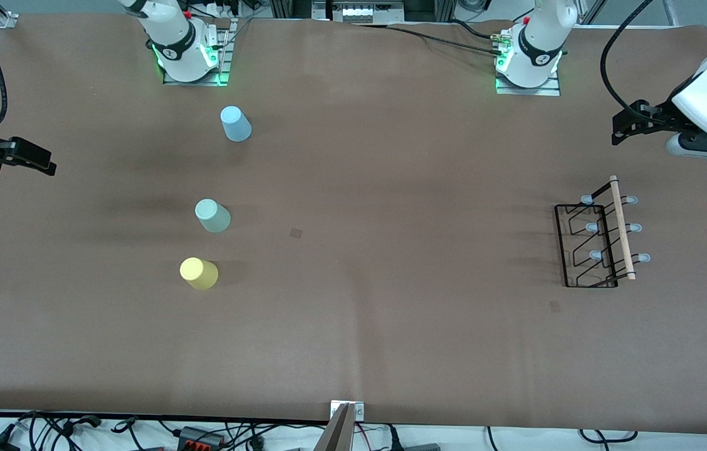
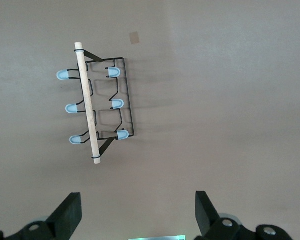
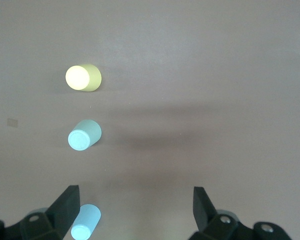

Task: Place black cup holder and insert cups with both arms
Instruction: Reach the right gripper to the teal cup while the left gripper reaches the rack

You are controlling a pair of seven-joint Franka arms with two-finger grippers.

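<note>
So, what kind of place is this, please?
Most likely a robotics lab bench, not a kitchen. Two white arms are bolted to a table under plain brown covering, loose cables run along its edges, and only test props lie on it: the black cup holder and three cups.

A brown table cover (image 1: 353, 156) fills the front view. On it, a small darker square patch (image 1: 296, 232) lies at nine o'clock from the centre, close in. A second patch (image 1: 555, 306) lies at four o'clock, farther out. A metal bracket (image 1: 347, 410) sits on the edge at six o'clock, tangled cables (image 1: 78, 429) run along the edge at seven, and black cables (image 1: 441, 37) cross the edge at one.
</note>
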